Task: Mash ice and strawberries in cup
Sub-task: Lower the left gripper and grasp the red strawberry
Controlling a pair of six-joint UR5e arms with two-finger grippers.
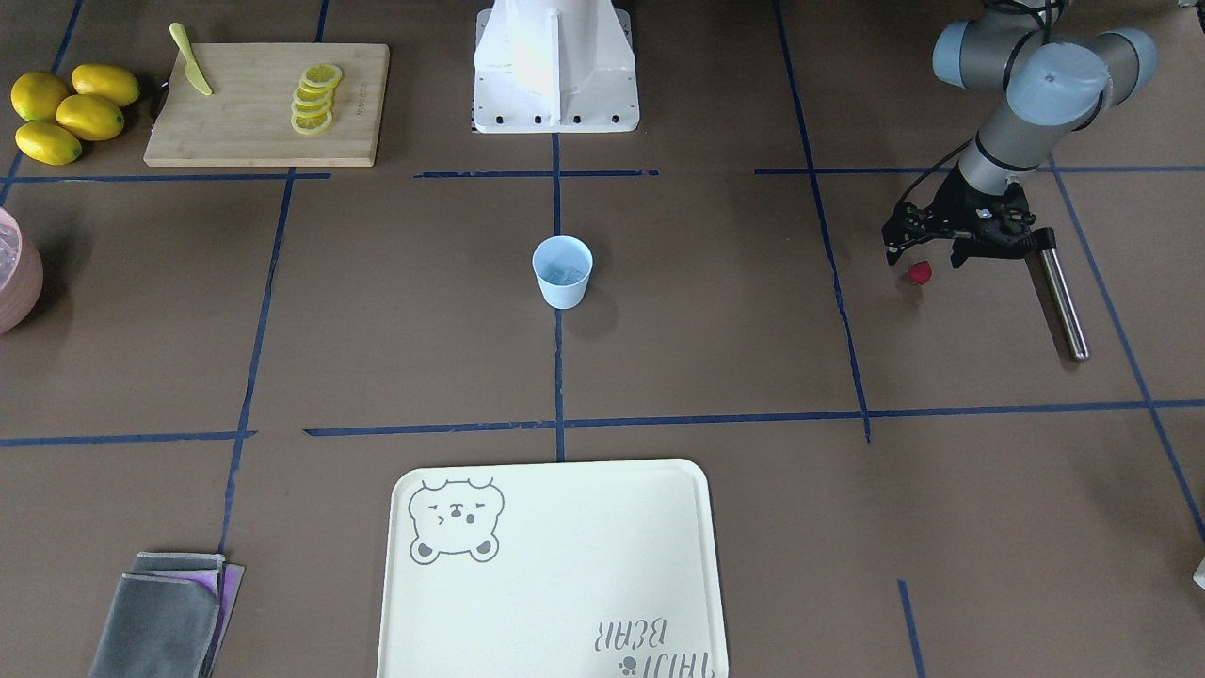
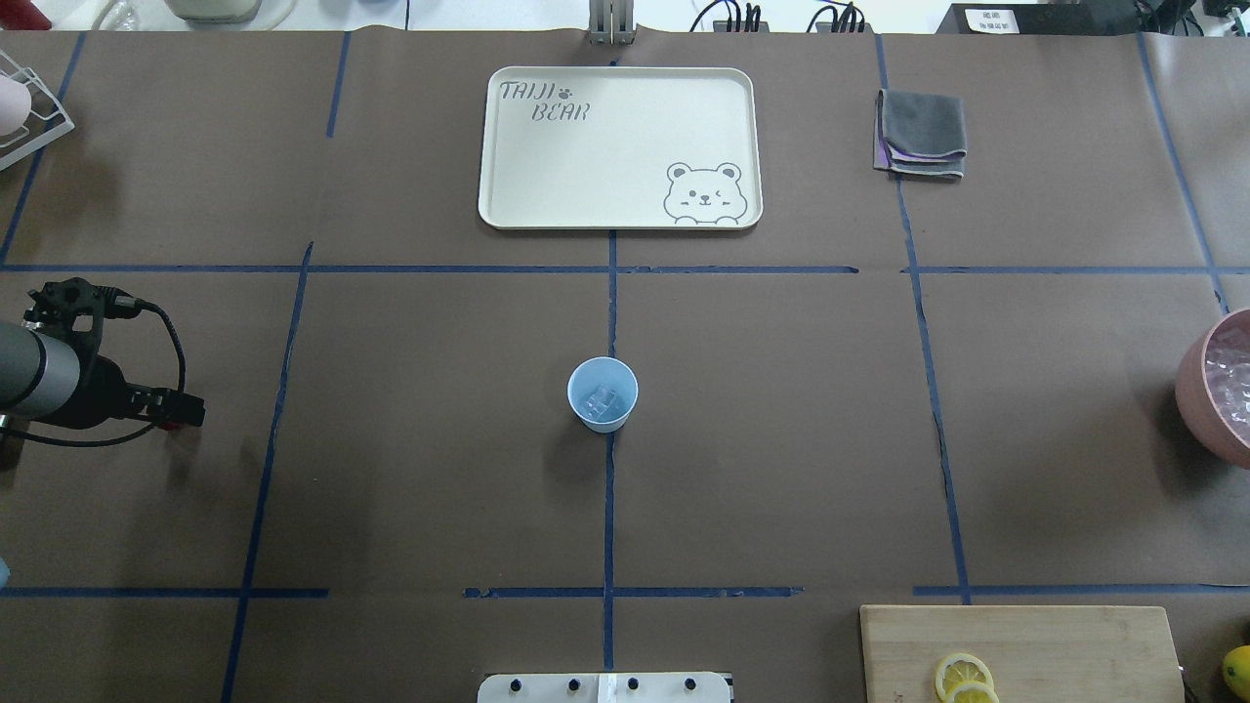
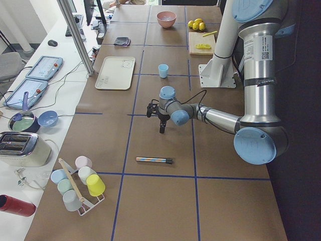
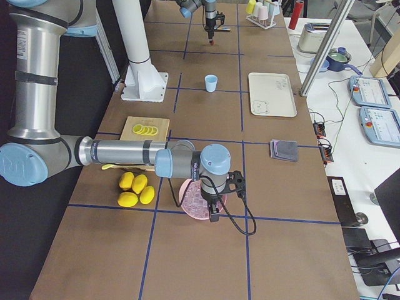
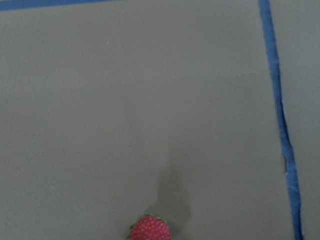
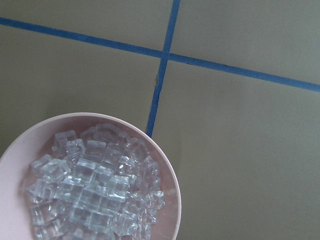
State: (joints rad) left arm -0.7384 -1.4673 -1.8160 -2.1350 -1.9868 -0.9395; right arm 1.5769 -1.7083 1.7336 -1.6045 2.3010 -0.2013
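Observation:
The light blue cup (image 1: pixel 562 271) stands upright mid-table with a few chunks of ice (image 2: pixel 601 400) in it. One small red strawberry (image 1: pixel 920 272) lies on the brown paper far off on my left side. My left gripper (image 1: pixel 924 256) hovers just over it, open, fingers on either side and apart from the berry. The left wrist view has the strawberry (image 5: pixel 149 229) at its bottom edge. My right gripper (image 4: pixel 214 209) hangs above the pink bowl (image 6: pixel 172 200), which is full of ice cubes (image 6: pixel 90 190); it is open.
A metal rod (image 1: pixel 1064 297) lies just beside the left gripper. A cream tray (image 2: pixel 620 146) and a folded grey cloth (image 2: pixel 923 132) sit on the far side. A cutting board (image 1: pixel 268 104) carries lemon slices and a knife, with whole lemons (image 1: pixel 71 113) next to it.

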